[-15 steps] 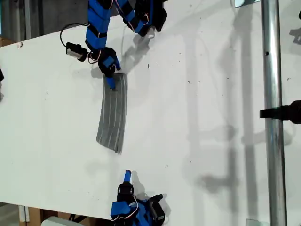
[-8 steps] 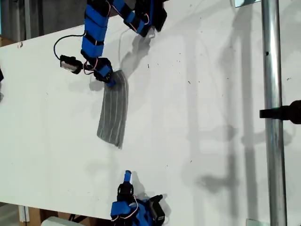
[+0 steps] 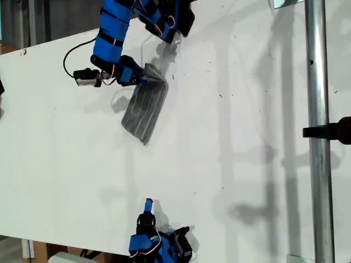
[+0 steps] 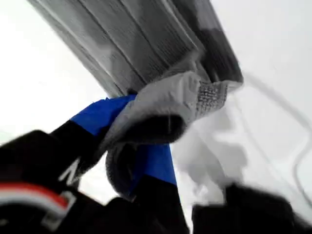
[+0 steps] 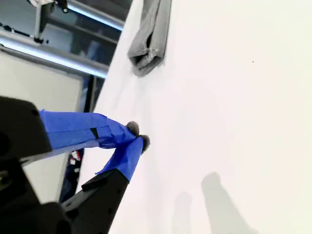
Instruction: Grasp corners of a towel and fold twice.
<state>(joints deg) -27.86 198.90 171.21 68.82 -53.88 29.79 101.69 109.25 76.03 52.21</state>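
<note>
Exterior view: folded towel [image 3: 145, 104], long axis diagonal, near the table's [image 3: 247, 137] far edge, one end pinched by my first gripper [image 3: 141, 77]. First wrist view: jaws clamp bunched towel [image 4: 161, 58], hiding its corners. Second wrist view: my second gripper [image 5: 136, 136], jaws pressed together empty, well apart from towel [image 5: 148, 34].

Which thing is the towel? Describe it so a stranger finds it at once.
Start at the white table and go to the blue arm at the exterior view's top. The towel hangs from my first gripper, folded into a narrow strip. It is the only cloth: dark grey with thin pale stripes.
</note>
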